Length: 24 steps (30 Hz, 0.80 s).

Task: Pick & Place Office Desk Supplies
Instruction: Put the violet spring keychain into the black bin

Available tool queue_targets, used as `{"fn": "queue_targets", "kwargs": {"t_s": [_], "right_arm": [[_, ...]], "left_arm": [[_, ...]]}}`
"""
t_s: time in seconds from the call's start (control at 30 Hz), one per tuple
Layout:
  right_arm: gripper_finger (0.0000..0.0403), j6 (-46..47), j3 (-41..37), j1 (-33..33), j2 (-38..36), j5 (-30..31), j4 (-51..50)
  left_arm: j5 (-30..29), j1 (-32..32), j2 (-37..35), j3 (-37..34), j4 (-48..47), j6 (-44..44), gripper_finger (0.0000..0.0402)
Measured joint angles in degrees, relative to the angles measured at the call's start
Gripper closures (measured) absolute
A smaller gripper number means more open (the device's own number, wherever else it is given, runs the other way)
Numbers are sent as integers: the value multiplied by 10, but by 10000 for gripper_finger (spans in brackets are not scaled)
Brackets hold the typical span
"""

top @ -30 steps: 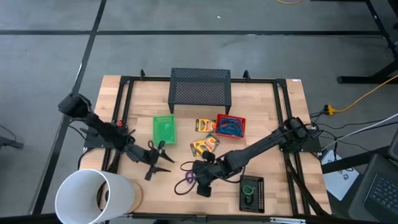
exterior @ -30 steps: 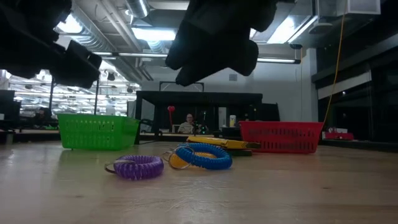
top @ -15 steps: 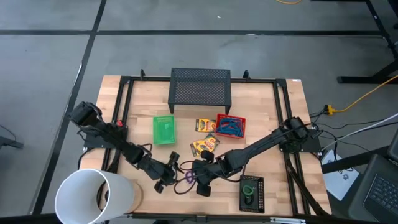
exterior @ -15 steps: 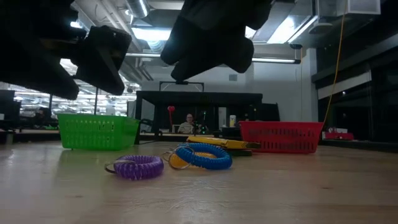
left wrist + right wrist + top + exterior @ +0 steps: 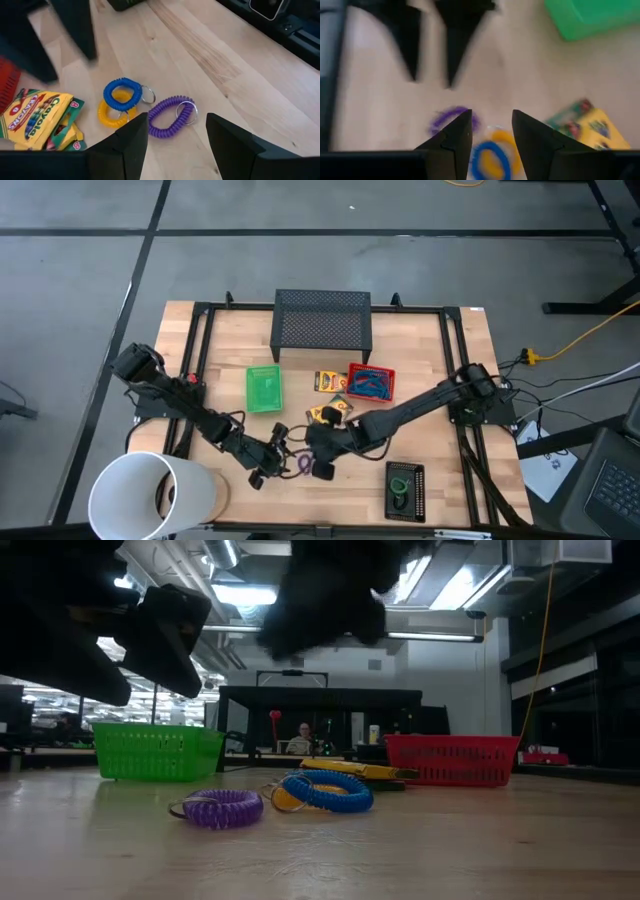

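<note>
Hovering over the rings: the left gripper (image 5: 270, 463) sits low at the bottom centre of the high view, above the coiled rings, seemingly lined up to take one.
Left tool state: its fingers (image 5: 125, 145) stand about half open and empty, with the purple ring (image 5: 171, 116) lying flat on the wood just ahead of the gap between them.
Purple ring: in the low view it rests at lower centre-left, beside the other two rings and apart from any tray, so it looks the easiest one to pick.
Blue ring (image 5: 121, 93): it lies partly on top of the yellow ring (image 5: 111, 113), the two overlapping, which would make a clean single grab harder.
Right gripper (image 5: 322, 455): it hangs at bottom centre of the high view, close beside the left one, over the same cluster; its fingers (image 5: 455, 140) are parted to a middling gap and hold nothing.
Crowding: both tools share one small patch, so a collision looks like the main risk.
Crayon boxes (image 5: 330, 412): they lie loose at the centre of the high view, between the trays, not yet sorted.
Green tray (image 5: 264, 388): left of centre, probably a drop spot.
Red tray (image 5: 371, 383): right of centre, already holding a blue cord bundle (image 5: 368, 386).
Black tray (image 5: 405, 488): lower right, with green and dark rings inside.
White cylinder (image 5: 150, 495): lower left corner, clear of the work.
</note>
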Motion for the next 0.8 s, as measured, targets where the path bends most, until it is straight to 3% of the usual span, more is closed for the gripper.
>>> {"fn": "queue_targets", "kwargs": {"t_s": [0.23, 0.4, 0.63, 0.8], "right_arm": [[264, -99, 0, 26, -83, -16, 45], [263, -70, 1, 64, -146, -15, 50], [263, -79, 1, 107, -164, -14, 62], [263, -190, 1, 118, -164, 42, 54]], "left_arm": [[-10, 0, 0, 0, -3, -5, 206], [-10, 0, 0, 0, -1, -9, 206], [-1, 9, 0, 0, -15, -31, 206], [1, 12, 0, 0, -23, -30, 206]]}}
